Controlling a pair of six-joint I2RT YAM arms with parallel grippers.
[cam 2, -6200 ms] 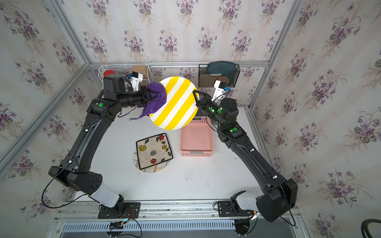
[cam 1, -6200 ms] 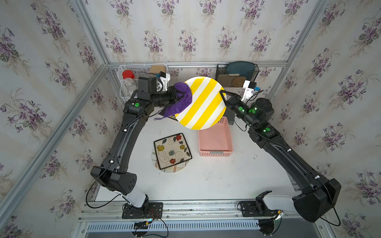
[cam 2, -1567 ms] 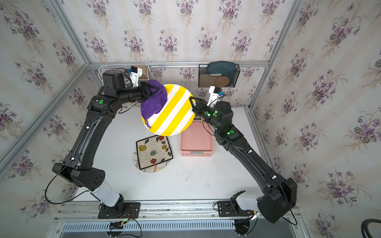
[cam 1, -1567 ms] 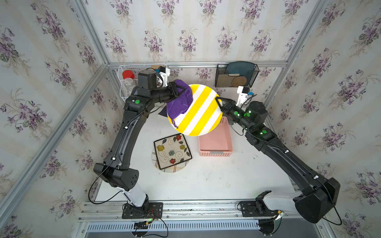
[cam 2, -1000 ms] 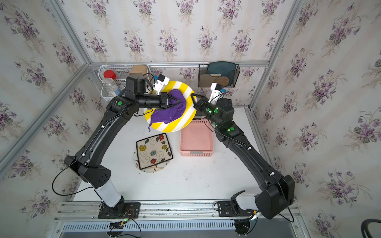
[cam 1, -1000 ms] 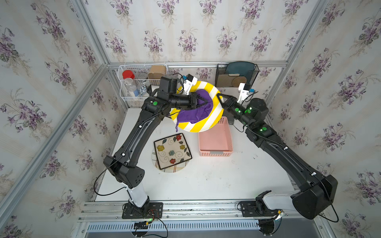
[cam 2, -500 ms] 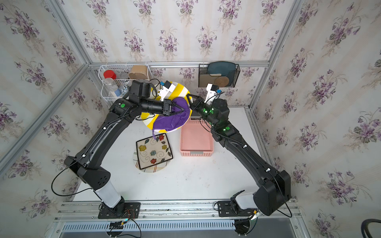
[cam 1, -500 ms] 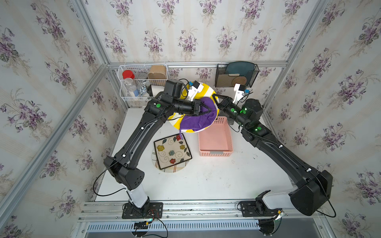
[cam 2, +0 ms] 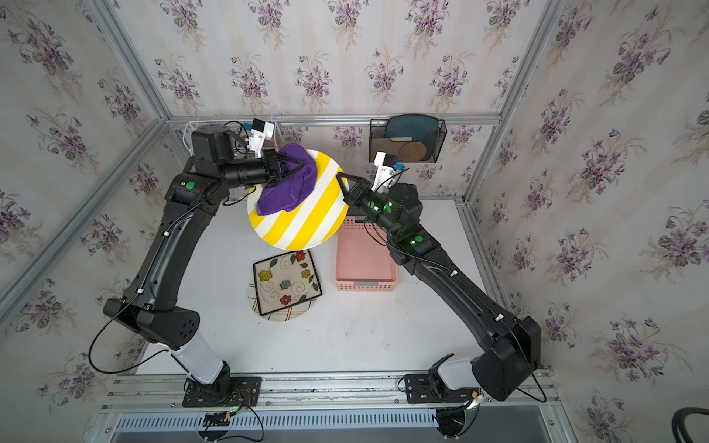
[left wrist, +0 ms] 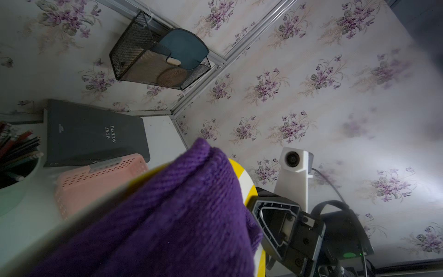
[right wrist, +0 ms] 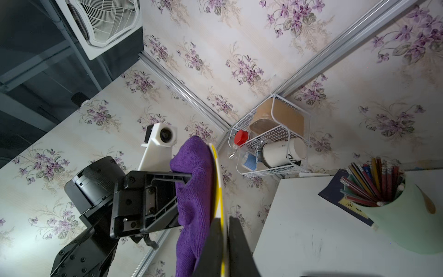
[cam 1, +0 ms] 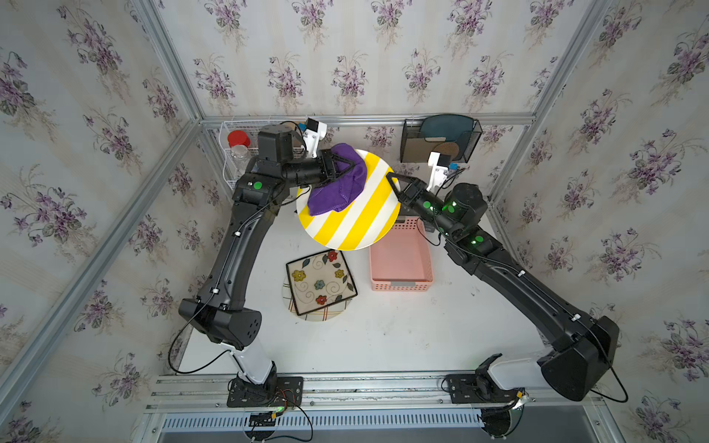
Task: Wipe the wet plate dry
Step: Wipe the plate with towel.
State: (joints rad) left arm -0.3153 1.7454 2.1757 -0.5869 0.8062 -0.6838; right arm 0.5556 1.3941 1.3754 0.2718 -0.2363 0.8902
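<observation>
Wire shelving [cam 1: 230, 153] hangs in the far left corner, with a red-lidded jar [cam 1: 238, 139] in it. Just to its right the left gripper [cam 1: 347, 168] reaches across from the left, its jaws closed on a bunched purple cloth [cam 1: 337, 191]. In both top views the cloth lies against the far-left part of the plate's face and droops towards the near side [cam 2: 287, 191]. In the right wrist view the cloth [right wrist: 194, 191] sits pressed flat against the plate, with the left gripper [right wrist: 187, 177] pushed into its folds.

The yellow-and-white striped plate [cam 1: 356, 218] is held in the air above the far middle of the table [cam 1: 383, 337], its face tilted up towards the top cameras. Below it on the table, nearer the front, a square flowered plate [cam 1: 320, 282] rests on top of a round plate [cam 1: 318, 316].

The right gripper [cam 1: 391, 180] comes in from the right and has the striped plate by its right rim. The right wrist view shows its fingers [right wrist: 213, 247] clamped on either side of the thin plate edge [right wrist: 218, 182], jaws closed down to the plate's thickness.

A pink basket [cam 1: 401, 264] stands on the table just right of the flowered plate, partly under the striped plate's right edge. A black mesh holder [cam 1: 441, 140] hangs on the far wall to the right.
</observation>
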